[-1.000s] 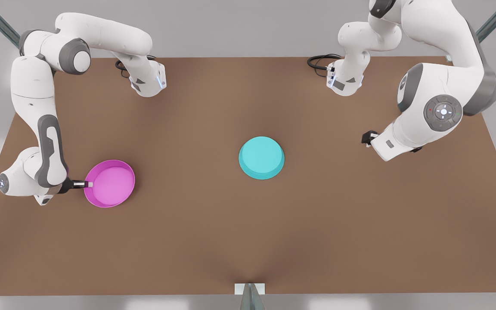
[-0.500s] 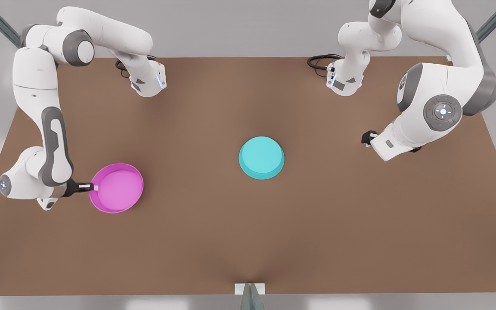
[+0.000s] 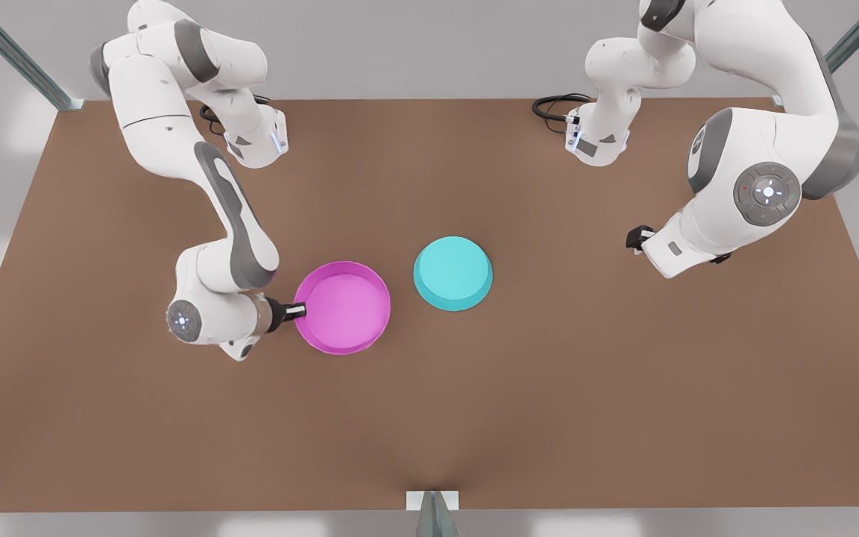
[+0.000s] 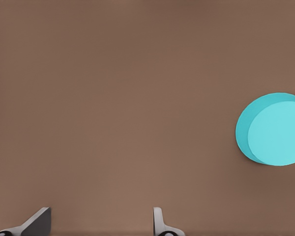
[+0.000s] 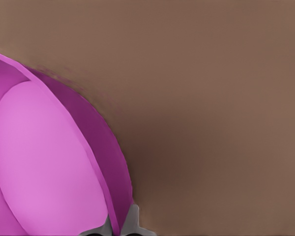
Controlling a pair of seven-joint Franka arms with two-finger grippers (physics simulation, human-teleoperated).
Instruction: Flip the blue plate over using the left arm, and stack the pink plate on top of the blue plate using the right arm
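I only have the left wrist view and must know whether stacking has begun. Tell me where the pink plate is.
Observer: The pink plate is beside the blue plate, on the front view's left, with a gap between them.
Operator: Say what has it.
Observer: The right gripper is shut on its rim; the right wrist view shows the fingers pinching the wall.
Operator: Place my own gripper.
Observer: The left gripper waits to the front view's right of the blue plate, well apart from it.
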